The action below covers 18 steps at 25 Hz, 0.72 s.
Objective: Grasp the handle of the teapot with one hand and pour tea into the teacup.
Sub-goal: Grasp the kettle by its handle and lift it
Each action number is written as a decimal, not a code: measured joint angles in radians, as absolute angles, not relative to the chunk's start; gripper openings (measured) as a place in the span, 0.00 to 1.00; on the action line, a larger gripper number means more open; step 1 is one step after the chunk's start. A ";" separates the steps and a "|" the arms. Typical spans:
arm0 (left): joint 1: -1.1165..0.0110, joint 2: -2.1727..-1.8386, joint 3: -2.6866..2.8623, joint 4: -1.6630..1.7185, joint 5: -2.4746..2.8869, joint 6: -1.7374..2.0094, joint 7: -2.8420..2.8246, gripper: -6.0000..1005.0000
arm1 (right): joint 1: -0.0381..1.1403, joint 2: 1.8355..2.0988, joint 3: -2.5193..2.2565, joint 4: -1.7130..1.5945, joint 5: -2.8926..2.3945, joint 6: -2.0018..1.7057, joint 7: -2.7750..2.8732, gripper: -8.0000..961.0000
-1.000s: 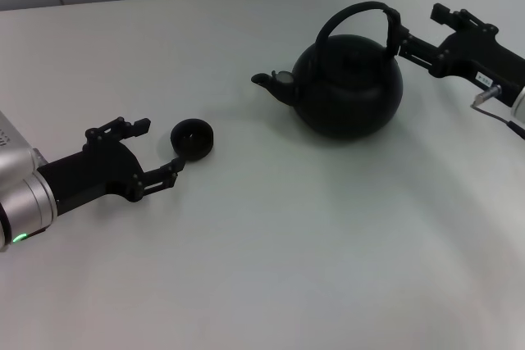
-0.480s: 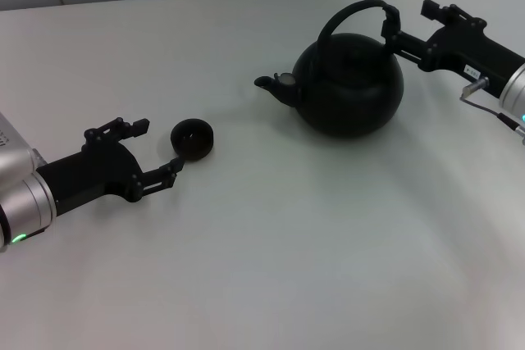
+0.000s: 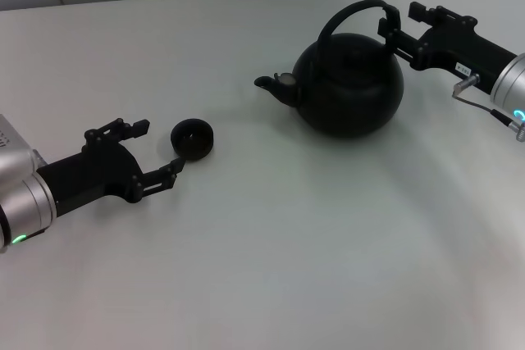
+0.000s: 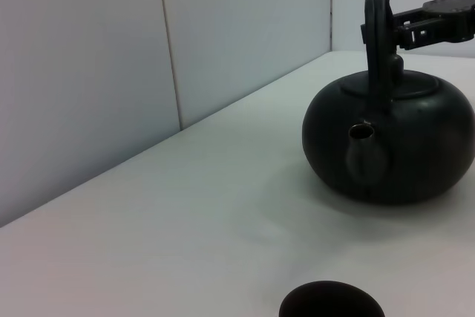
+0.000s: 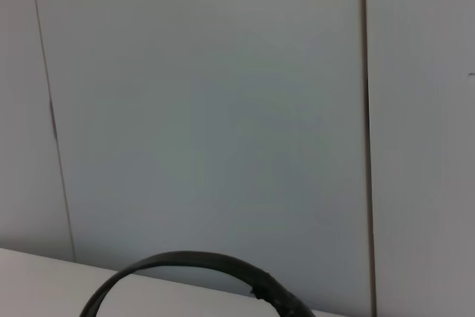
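Your right tool (image 3: 399, 24) reaches the handle (image 3: 353, 12) at its rear end, fingers still closing around it. The teapot (image 3: 349, 85) sits on the counter (image 3: 287, 243); the cup (image 3: 191, 138) lies well spout-ward, beside the spread left tool (image 3: 156, 147).

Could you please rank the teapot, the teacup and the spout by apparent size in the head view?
1. Teapot, clearly the largest.
2. Teacup.
3. Spout, thinner than the cup, so the smallest.
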<state>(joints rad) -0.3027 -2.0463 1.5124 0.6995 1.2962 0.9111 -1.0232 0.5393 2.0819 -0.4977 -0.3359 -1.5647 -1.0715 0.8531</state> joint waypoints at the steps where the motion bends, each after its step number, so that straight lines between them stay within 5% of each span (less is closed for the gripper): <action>1: -0.302 -2.046 1.512 0.700 1.296 0.911 -1.023 0.81 | 0.539 2.082 -0.498 -0.336 -1.565 -1.072 0.853 0.76; 18: -0.308 -2.046 1.512 0.690 1.324 0.911 -1.033 0.81 | 0.543 2.083 -0.499 -0.336 -1.560 -1.077 0.816 0.18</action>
